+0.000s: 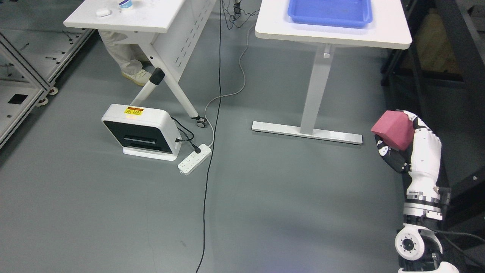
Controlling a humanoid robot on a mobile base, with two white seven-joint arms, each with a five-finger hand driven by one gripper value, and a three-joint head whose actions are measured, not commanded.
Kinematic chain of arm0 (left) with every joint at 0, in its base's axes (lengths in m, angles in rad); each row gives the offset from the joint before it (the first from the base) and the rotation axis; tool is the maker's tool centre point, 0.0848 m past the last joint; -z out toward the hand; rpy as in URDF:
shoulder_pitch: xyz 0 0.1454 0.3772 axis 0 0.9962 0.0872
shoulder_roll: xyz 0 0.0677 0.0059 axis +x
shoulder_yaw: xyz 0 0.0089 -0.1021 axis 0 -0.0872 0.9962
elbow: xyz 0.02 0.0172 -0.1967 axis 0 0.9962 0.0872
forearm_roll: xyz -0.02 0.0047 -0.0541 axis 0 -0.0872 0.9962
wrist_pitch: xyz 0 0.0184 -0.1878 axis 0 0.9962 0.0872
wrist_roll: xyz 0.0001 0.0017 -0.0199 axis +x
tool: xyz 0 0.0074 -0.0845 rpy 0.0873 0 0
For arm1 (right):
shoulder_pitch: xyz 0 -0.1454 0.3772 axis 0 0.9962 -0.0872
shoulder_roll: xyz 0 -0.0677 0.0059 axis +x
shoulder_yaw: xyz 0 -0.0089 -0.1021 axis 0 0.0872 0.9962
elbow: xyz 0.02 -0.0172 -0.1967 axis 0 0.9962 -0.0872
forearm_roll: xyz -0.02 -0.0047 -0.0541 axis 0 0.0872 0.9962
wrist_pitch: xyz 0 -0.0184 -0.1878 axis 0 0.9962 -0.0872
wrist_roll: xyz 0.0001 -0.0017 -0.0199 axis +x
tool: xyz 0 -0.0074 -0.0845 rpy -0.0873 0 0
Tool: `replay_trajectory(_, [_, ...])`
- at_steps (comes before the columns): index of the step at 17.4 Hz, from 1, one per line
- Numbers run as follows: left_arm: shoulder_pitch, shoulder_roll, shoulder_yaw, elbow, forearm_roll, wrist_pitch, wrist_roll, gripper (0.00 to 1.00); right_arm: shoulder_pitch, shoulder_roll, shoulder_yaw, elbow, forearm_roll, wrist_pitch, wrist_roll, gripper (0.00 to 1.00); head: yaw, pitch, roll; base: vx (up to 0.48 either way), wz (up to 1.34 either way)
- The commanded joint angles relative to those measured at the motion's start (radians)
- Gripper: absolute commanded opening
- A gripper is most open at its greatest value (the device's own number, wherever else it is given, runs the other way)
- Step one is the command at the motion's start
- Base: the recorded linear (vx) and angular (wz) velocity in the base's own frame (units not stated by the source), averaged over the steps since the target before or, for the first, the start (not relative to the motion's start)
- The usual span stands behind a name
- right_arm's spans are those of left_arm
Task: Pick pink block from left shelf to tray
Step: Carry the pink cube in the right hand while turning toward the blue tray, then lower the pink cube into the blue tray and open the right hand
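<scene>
**Pink block held above the floor, tray on the counter ahead**

The right hand (pixel 398 146) rises from the lower right of the head view on a white and black arm, and its fingers are curled around the pink block (pixel 393 129). The block sits at the top of the hand, clear of the grey floor (pixel 265 204) and carried by nothing else. It looks nearly cubic, so no long axis can be told; it is tilted, with one corner pointing to the picture's left and one flat face turned up and towards the camera. Dark fingers (pixel 390 155) show below its lower edge, and white finger parts wrap its right side.

The blue tray (pixel 329 13) lies on the white counter (pixel 386 36) at the top of the view, towards that counter's near edge and well apart from the block. The counter stands on a single white leg with a flat foot bar on the floor.

A second white counter (pixel 151 19) stands at the upper left, with a person's trouser leg and shoe (pixel 132 72) beneath it. Near its base on the floor sit a white and black box-like device (pixel 142 131) and a white power strip (pixel 195 159), with a black cable (pixel 212 151) running down the floor.
</scene>
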Motion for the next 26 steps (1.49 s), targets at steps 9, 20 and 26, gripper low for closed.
replay_trajectory(9, [0.009, 0.018, 0.0, 0.0, -0.002, -0.001, 0.001, 1.0, -0.008, -0.018, 0.004, 0.0, -0.001, -0.001, 0.0, 0.02, 0.0, 0.0, 0.0, 0.196, 0.27])
replay_trajectory(20, [0.009, 0.018, 0.0, 0.0, -0.002, -0.001, 0.001, 1.0, -0.006, -0.02, 0.007, 0.0, -0.001, -0.001, 0.002, 0.02, 0.0, 0.0, 0.0, 0.325, -0.1])
replay_trajectory(26, [0.009, 0.018, 0.0, 0.0, -0.002, -0.001, 0.001, 1.0, -0.001, -0.018, 0.007, 0.0, -0.001, -0.001, 0.002, 0.02, 0.0, 0.0, 0.0, 0.341, -0.1])
